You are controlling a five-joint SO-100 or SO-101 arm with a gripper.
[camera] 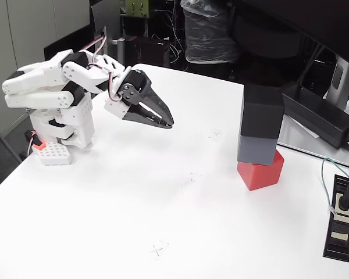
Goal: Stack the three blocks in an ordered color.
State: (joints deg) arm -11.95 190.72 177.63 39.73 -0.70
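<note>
Your gripper [167, 124] hangs above the table [134, 221] with its two dark fingers pressed together to a point, pinching nothing. It sits on the left side of the fixed view, well apart from the stack, with the arm folded back over its white base [64, 139].

Take the stack as your landmark. The red block [260, 170] sits on the table at the bottom, the grey block [257, 148] rests on it, and the black block [262, 110] tops it off. All three are already piled, so judging from this, the stacking itself looks finished and the step in hand is to park the arm cleanly.

The stack is not square. The grey and black blocks sit shifted left of the red one, overhanging its left edge, and the red block looks turned at an angle beneath them. It could tip with a small knock. So keep the gripper on the left, far from the stack, and make any move slow and away from it. Don't go back to tidy the alignment unless you must; if you do, approach from above and spread the fingers before you get close.

Right of the stack lies a long black power brick [320, 113], just behind it, and further right a black power strip [340, 218] with a plugged-in cable at the table's edge. Stay clear of both.
</note>
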